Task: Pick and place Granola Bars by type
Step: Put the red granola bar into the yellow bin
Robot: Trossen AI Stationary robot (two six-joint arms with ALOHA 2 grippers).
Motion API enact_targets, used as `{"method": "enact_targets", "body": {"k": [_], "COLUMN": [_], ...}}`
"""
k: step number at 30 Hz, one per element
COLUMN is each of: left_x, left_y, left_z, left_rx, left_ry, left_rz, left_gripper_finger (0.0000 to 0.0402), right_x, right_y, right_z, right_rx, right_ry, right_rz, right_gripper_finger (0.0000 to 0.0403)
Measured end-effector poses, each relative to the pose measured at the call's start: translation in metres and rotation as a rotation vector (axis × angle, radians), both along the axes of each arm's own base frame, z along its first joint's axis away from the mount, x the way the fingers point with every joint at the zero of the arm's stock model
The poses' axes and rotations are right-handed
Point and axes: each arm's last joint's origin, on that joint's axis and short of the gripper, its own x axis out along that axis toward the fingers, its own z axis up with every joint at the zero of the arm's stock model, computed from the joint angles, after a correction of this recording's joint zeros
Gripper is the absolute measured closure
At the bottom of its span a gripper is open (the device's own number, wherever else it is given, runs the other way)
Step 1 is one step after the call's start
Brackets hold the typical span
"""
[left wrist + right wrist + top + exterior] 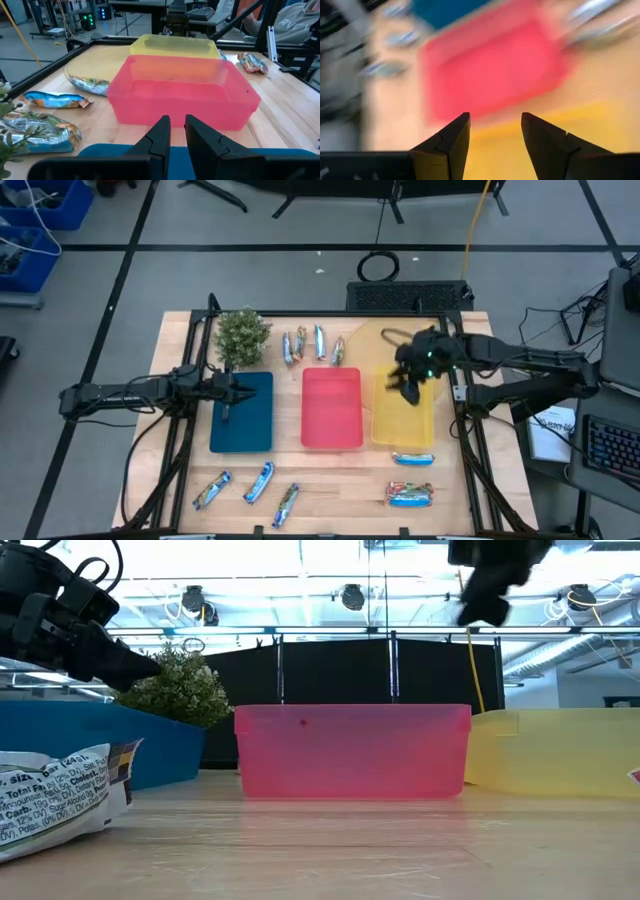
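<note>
We are seeing the right wrist view smeared by blur, and in the low view one granola bar [60, 795] is cut off at the edge. We are counting ten granola bars [318, 341] from above — four behind the red tray [331, 408], three in front of the blue tray [243, 412], three in front of the yellow tray [404, 415]. The right gripper [409, 383] is hanging over the yellow tray, fingers apart and empty. The left gripper [238, 390] is hovering above the blue tray, fingers nearly closed, gripping nothing.

Three trays sit on the pale wooden desk [330, 480]: blue [243, 412], red [332, 408] and yellow [405, 415]. The granola bars [411, 496] are blue and silver with orange marks. The plant [243, 335] is green.
</note>
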Motion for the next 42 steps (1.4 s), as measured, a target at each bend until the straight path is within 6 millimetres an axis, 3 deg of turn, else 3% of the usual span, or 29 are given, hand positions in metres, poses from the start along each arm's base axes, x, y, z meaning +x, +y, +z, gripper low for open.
{"method": "enact_targets", "body": {"k": [6,14,19,25,34,42], "left_x": [0.000,0.000,0.000,0.000,0.000,0.000], "left_y": [0.000,0.000,0.000,0.000,0.000,0.000], "left_z": [0.000,0.000,0.000,0.000,0.000,0.001], "left_rx": [-0.002,-0.010,-0.008,-0.005,-0.006,-0.007], "left_ry": [-0.001,-0.001,-0.001,0.000,0.000,-0.007], "left_rz": [0.000,0.001,0.001,0.006,0.006,0.007], "left_gripper_finger": [0.0334,0.0334,0.0334,0.0334,0.0334,0.0334], "right_x": [-0.001,-0.023,-0.043,-0.057,-0.073,-0.069], "right_y": [0.049,0.106,0.128,0.137,0.127,0.130], "right_z": [-0.021,-0.065,-0.084,-0.104,-0.141,-0.152], "right_rx": [0.318,0.552,0.589,0.516,0.404,0.497], "right_ry": [0.203,0.606,0.782,0.764,0.787,0.718], "right_rz": [0.121,-0.104,-0.226,-0.322,-0.390,-0.353], "right_gripper_finger": [0.0244,0.0254,0.0254,0.0254,0.0251,0.0250]}}
